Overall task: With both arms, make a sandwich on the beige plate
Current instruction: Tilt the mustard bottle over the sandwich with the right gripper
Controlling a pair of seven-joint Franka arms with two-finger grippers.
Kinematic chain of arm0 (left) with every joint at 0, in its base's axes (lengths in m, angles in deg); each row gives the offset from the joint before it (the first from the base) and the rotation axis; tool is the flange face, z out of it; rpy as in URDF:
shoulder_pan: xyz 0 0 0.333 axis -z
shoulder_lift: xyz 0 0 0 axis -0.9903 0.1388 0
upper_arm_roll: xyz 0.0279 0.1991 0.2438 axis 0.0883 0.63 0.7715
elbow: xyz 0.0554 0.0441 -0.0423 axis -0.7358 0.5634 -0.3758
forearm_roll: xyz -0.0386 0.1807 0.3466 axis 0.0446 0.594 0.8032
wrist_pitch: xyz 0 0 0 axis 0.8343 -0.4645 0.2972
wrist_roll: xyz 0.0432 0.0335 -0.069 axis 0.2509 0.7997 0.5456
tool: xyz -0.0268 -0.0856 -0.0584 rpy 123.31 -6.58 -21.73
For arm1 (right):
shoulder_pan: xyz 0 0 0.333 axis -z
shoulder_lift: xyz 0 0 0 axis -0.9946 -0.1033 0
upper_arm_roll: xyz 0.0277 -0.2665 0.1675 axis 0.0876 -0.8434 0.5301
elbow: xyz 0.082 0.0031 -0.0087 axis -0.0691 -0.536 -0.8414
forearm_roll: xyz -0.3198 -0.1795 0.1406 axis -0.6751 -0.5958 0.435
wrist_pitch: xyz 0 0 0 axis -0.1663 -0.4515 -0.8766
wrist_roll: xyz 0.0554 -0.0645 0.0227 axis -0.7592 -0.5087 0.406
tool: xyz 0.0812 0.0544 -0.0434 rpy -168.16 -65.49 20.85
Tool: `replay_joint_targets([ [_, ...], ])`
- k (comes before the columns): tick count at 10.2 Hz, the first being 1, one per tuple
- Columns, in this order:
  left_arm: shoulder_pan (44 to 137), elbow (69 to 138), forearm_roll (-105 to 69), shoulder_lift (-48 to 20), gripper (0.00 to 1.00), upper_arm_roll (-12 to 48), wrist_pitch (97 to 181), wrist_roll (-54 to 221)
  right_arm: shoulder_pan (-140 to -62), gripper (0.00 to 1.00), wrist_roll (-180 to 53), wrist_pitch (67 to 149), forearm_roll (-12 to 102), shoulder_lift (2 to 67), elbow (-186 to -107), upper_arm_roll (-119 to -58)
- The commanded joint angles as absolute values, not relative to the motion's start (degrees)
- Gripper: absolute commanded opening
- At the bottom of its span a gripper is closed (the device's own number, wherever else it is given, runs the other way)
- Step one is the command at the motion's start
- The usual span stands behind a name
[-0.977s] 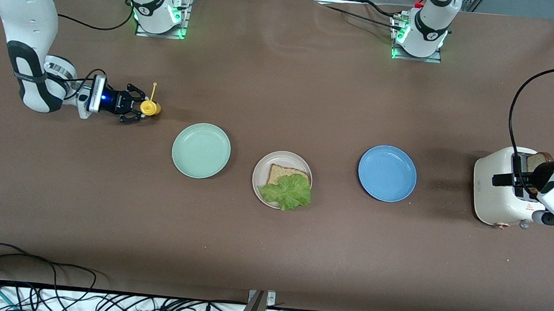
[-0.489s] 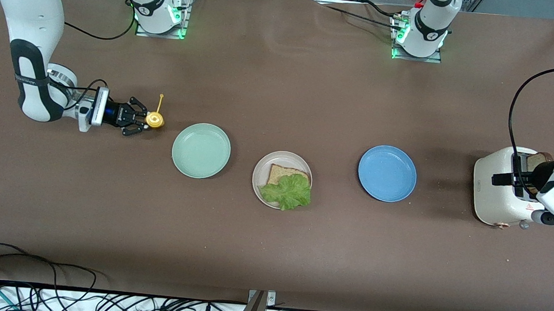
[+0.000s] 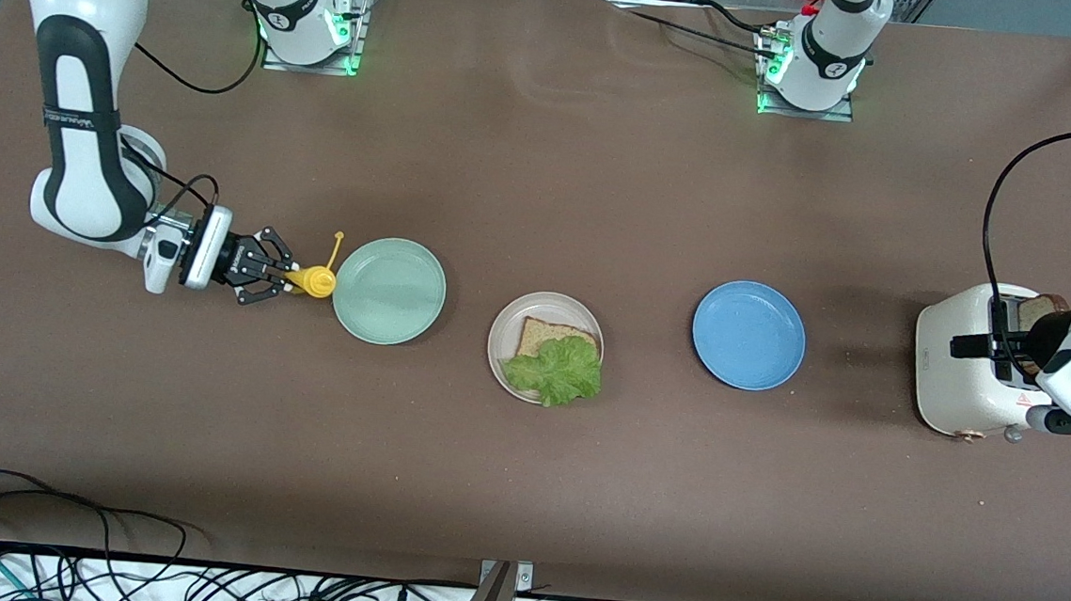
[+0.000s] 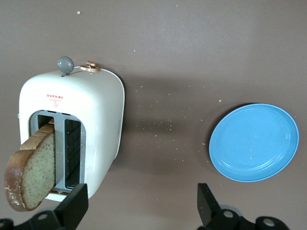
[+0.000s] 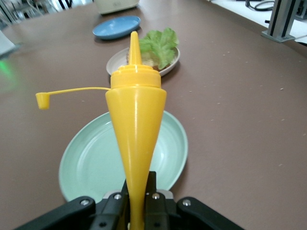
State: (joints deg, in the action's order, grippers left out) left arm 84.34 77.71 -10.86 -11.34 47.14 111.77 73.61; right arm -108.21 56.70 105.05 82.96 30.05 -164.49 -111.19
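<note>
On the beige plate [image 3: 507, 329] in the middle of the table lies one slice of brown bread [image 3: 547, 332] with a ruffled lettuce leaf [image 3: 557, 370] on top, hanging over the rim nearest the front camera. My right gripper [image 3: 287, 276] is shut on a yellow squeeze bottle [image 3: 315, 280], held roughly upright just beside the mint green plate [image 3: 389, 290], nozzle up. The bottle's cap [image 5: 42, 100] sticks out on its tether. My left gripper [image 4: 142, 201] hangs open by the white toaster [image 4: 91, 120], with a second bread slice [image 4: 31, 172] sticking out of a slot.
A blue plate [image 3: 748, 334] lies between the beige plate and the toaster [image 3: 960, 368] at the left arm's end of the table. Crumbs are scattered near the toaster. Cables run along the table edge nearest the front camera.
My right gripper has carried the yellow bottle toward the front camera and up to the mint green plate's rim, tightening on it. The left arm has not moved.
</note>
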Motion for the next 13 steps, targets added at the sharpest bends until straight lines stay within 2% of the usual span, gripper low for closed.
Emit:
replay_joint_targets([
  [1, 84.74, 78.43, -8.48, -12.17, 1.0, 47.02, 111.37, 73.67, -114.19, 0.0, 42.47, 110.87, 75.11, 30.04, -157.08, -111.79],
  [6, 84.74, 78.43, -8.48, -12.17, 1.0, 47.02, 111.37, 73.67, -125.54, 0.0, 12.67, 122.58, 52.18, 27.42, -148.19, -111.7],
  [13, 84.74, 78.43, -8.48, -12.17, 1.0, 47.02, 111.37, 73.67, -137.4, 0.0, -28.58, 122.33, 16.14, 20.56, -136.93, -111.61],
])
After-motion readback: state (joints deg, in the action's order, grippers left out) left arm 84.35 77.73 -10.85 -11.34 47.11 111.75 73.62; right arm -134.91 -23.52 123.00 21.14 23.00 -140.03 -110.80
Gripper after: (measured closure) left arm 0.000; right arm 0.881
